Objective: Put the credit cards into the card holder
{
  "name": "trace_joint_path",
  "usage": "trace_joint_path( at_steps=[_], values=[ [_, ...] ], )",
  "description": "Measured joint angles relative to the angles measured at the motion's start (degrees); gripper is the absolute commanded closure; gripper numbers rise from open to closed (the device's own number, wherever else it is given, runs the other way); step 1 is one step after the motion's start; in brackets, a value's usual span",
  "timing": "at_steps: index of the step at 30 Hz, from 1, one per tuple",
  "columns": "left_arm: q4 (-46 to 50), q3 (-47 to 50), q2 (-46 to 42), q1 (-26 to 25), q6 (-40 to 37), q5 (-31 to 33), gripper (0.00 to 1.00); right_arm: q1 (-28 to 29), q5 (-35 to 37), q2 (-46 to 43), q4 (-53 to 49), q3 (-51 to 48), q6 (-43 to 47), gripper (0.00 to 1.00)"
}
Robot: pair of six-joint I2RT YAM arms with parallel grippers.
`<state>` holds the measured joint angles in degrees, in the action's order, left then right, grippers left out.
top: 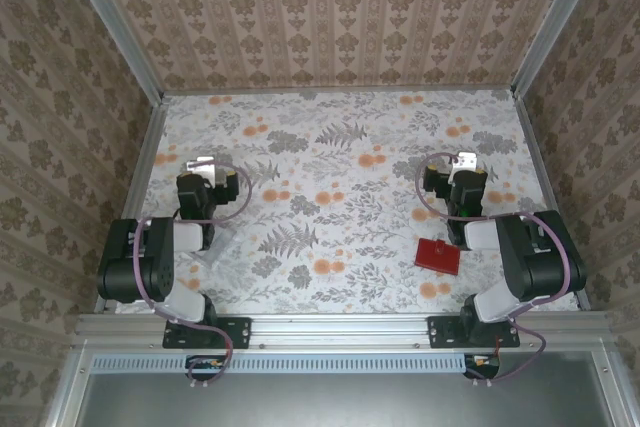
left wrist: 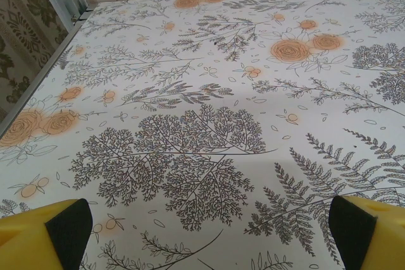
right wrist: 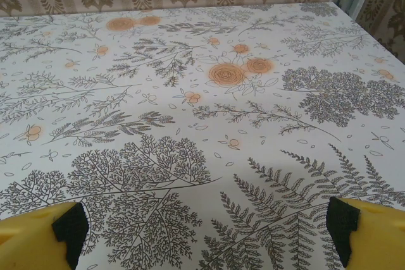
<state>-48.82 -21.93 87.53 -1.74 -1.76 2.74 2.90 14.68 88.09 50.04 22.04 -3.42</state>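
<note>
Card holder (top: 437, 255) lies flat on the table (top: 330, 147) (near its front edge) by my right arm (top: 525, 247), while my left claw (left wrist: 209, 229) and right claw (right wrist: 205, 229) both gape wide, holding nothing.

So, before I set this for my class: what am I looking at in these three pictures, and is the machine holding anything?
Two robot arms are bolted at the near edge of a flowered table. The top picture looks down from above and behind them. The other two come from a camera on each wrist, so the yellow fingers in the bottom corners belong to the left tool and the right tool. Both are open and hold nothing. A red card holder lies flat on the table beside the right arm.
</note>
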Motion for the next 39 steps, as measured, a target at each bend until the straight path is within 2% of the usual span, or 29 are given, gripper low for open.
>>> trace_joint_path(
  at_steps=[30,32,35,36,39],
  values=[
    [0.6,0.0,-0.4,-0.3,-0.1,1.0,0.00,-0.3,0.0,-1.1,-0.4,-0.2,-0.1,0.00],
    [4.7,0.0,-3.5,-1.6,-0.5,3.3,0.00,-0.4,0.0,-1.9,0.1,-0.6,-0.2,0.00],
    [15.1,-2.1,-13.2,-5.2,-1.6,4.7,0.00,-0.4,0.6,-3.8,-1.2,-1.1,-0.3,0.00],
    [18.3,-3.6,-16.9,-6.3,-1.9,4.6,0.00,-0.3,1.4,-5.5,-3.5,-0.8,-0.7,0.00],
    [27.7,-8.9,-25.9,-8.4,-0.2,4.1,0.00,-0.4,4.9,-13.0,-19.3,5.3,-3.4,0.00]
  ],
)
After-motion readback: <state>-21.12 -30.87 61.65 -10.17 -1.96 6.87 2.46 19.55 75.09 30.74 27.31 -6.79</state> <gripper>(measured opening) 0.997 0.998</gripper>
